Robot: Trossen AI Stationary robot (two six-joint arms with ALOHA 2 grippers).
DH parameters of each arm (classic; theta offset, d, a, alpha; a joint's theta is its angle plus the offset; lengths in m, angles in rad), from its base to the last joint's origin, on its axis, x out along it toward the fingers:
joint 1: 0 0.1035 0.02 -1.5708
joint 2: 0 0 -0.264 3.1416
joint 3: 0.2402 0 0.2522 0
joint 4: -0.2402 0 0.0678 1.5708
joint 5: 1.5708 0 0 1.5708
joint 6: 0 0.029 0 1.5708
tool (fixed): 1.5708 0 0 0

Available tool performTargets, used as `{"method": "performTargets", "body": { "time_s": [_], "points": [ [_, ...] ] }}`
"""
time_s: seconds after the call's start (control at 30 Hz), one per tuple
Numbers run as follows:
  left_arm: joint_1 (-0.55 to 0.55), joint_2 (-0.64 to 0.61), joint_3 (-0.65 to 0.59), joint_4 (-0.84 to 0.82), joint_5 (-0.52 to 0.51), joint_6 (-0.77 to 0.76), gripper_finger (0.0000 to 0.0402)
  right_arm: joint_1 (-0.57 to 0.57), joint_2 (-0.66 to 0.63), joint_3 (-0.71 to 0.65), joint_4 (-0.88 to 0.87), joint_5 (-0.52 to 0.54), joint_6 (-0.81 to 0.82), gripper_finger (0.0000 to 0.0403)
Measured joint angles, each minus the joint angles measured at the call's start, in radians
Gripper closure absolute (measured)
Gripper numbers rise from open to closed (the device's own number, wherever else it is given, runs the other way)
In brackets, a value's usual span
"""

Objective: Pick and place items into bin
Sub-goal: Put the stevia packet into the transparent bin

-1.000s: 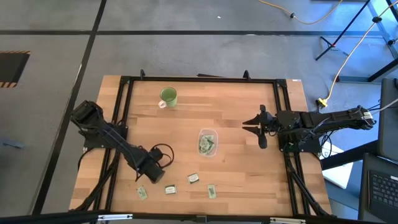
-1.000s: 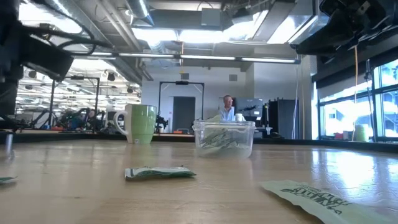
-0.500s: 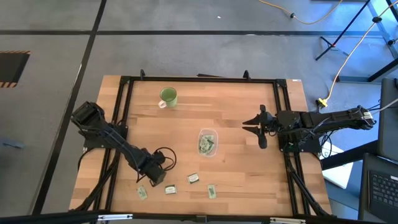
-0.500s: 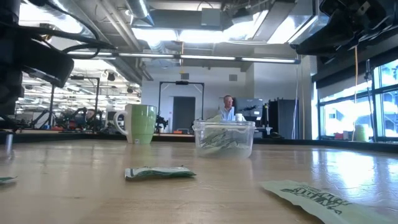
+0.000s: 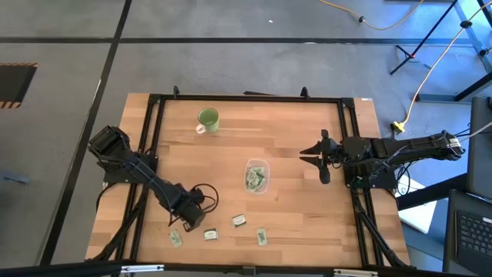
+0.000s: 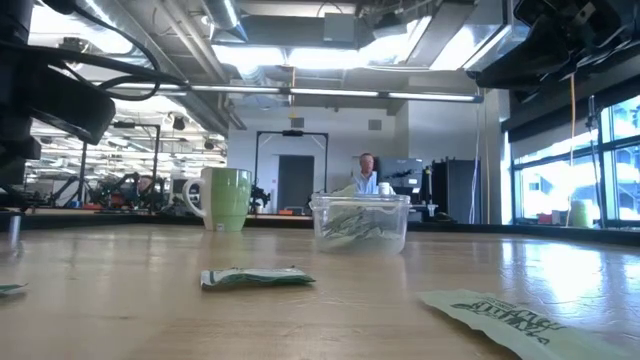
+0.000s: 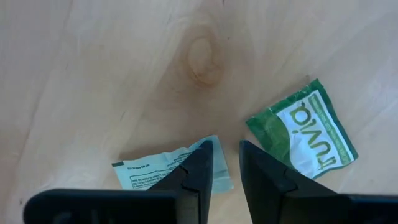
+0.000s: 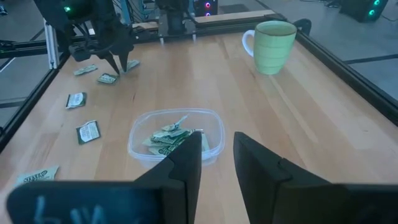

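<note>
Wooden surface [image 5: 292, 131], lab behind. Bin [image 5: 256, 175] mid-surface, already holding packets. Four loose packets along near edge; whitish packet [image 7: 168, 171] and green packet [image 7: 303, 127] lie at near-left corner, just beside each other. Left gripper [image 7: 225, 163] directly over whitish packet's end, jaws narrowly parted, nothing held; packet's long axis runs crosswise to jaws. Right gripper [image 5: 314, 158] waits near right edge, jaws parted, empty. Left arm nearer.

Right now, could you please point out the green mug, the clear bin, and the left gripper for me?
green mug [image 5: 208, 118]: high view, on its open top.
clear bin [image 6: 360, 236]: low view, on its front wall.
left gripper [image 7: 225, 163]: left wrist view, midway between its fingertips.
</note>
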Motion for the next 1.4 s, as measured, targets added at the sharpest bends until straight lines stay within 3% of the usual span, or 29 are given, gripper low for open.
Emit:
{"method": "performTargets", "body": {
  "time_s": [0.5, 1.23, 1.4],
  "points": [
    [0.001, -0.015, 0.007, -0.009, -0.040, 0.116, 0.0327, 0.000, 0.000, 0.000, 0.002, 0.000, -0.001, 0.0305],
    [0.002, -0.040, -0.063, -0.026, -0.042, 0.091, 0.0327, 0.000, 0.000, 0.000, 0.001, 0.000, 0.000, 0.0305],
    [0.002, -0.039, -0.065, -0.027, -0.041, 0.098, 0.0344, 0.000, 0.000, 0.000, 0.000, 0.000, -0.001, 0.0305]
  ]
}}
